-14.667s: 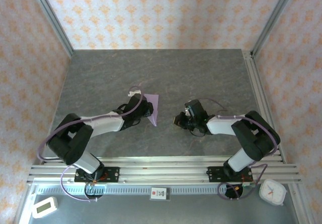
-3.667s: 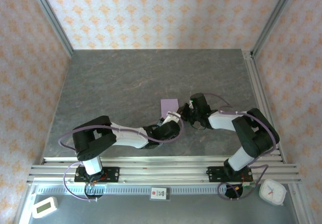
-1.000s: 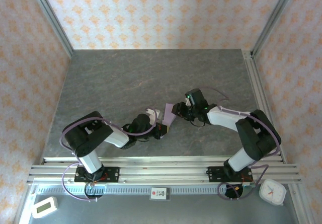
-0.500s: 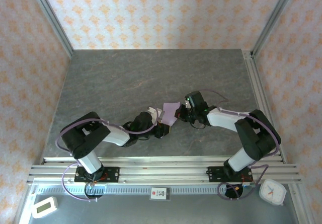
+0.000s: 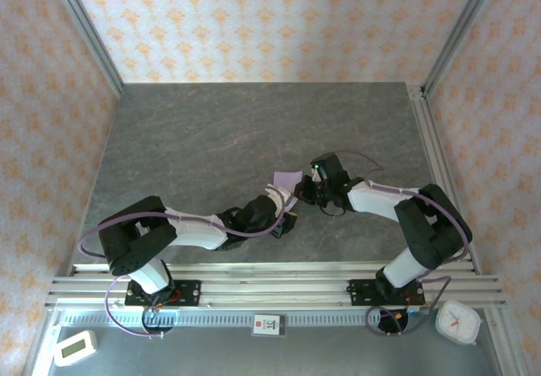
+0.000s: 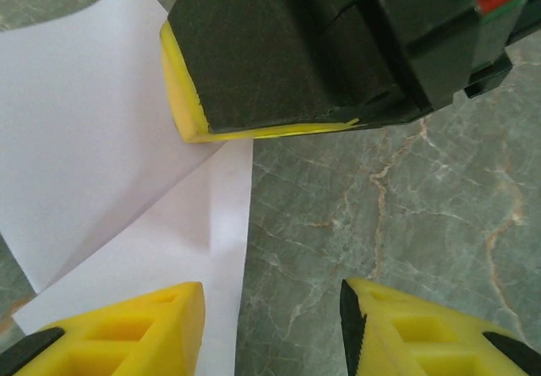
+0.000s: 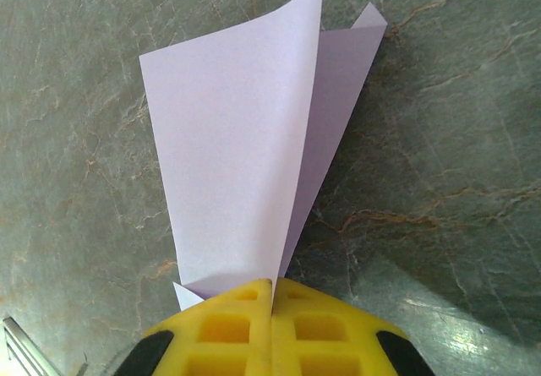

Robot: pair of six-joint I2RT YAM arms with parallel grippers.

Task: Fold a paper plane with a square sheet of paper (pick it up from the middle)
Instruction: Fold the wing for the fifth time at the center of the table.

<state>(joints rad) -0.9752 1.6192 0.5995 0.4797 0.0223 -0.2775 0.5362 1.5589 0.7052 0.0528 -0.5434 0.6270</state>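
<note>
Two black-and-white robot arms meet over a grey marbled tabletop, with a pale lilac square sheet of paper between them. The right gripper, its yellow fingers pressed together, clamps the sheet at one narrow end. In its wrist camera the paper fans straight out from the fingertips in two layers, the upper flap curling up and the darker under-layer showing on the right. The sheet's long axis runs directly away from the jaws.

From above, the sheet lies near the middle of the table, just to the left and far side of the right gripper. The left gripper sits just on the near side of the paper, jaws parted and holding nothing.

Its wrist camera shows the left gripper facing the right gripper's black finger, with the sheet lying left of the gap. One yellow fingertip is over paper and the other over bare stone, and the paper's straight edge runs up between them.

To grip, the left arm would probably need to move left in its own view until its jaws straddle the paper. The right arm, the one holding, looks set to let go of the sheet.
</note>
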